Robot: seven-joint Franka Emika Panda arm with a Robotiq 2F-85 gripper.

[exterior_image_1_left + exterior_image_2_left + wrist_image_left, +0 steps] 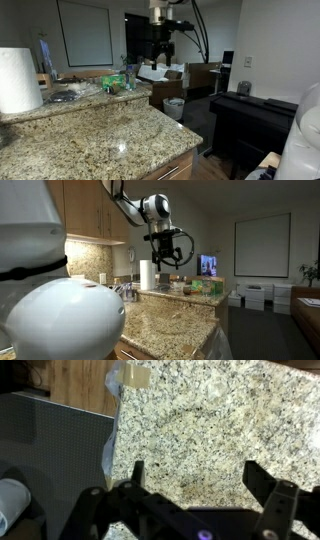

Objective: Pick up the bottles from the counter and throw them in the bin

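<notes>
My gripper hangs high over the far end of the granite counter, also seen in an exterior view as the gripper. In the wrist view the gripper is open, both fingers spread wide over bare counter with nothing between them. A cluster of small blue and green items stands on the counter; I cannot pick out the bottles for certain. The pale round bin stands on the floor beyond the counter's end. A pale round shape shows at the wrist view's lower left, cut off.
A big white paper-towel roll stands on the counter, also visible as the roll. A black piano-like cabinet stands across the floor from the counter. Brown shapes lie behind the bin. Clear plastic hangs at the counter's edge.
</notes>
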